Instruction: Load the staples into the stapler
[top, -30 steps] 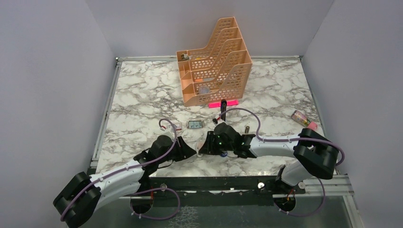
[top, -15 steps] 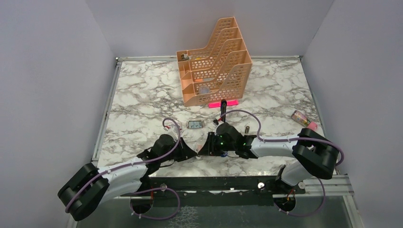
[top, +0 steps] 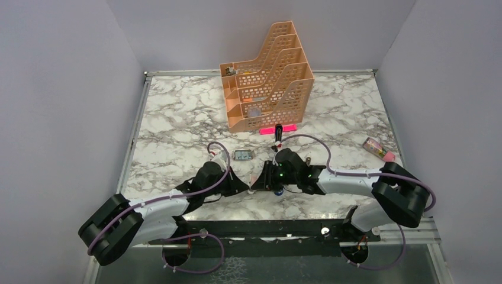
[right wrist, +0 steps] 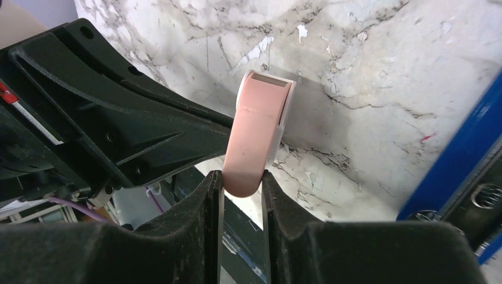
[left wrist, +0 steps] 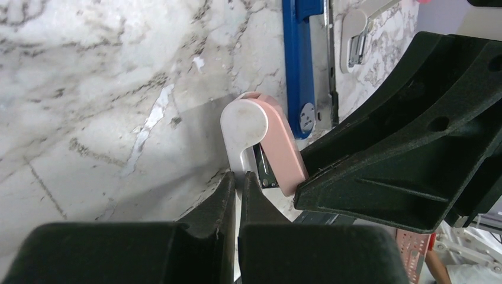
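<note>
so the right gripper (right wrist: 241,177) is grasping the peach-pink piece (right wrist: 257,136), left gripper (left wrist: 238,177) clenched shut at its white side, blue stapler (left wrist: 298,59) just beside it near the desk (top: 177,118) front edge, staples tray (top: 243,155) further back

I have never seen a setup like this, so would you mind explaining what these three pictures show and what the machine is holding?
These are two robot arms bolted at the near edge of a marble table, each ending in a two-finger gripper. The wide picture looks down from above; the other two come from cameras on the wrists. On the table lie an orange file rack, a pink bar, a small tray of staples and a blue stapler. The right gripper is shut on a peach-pink piece; the left gripper is shut at its white half.
</note>
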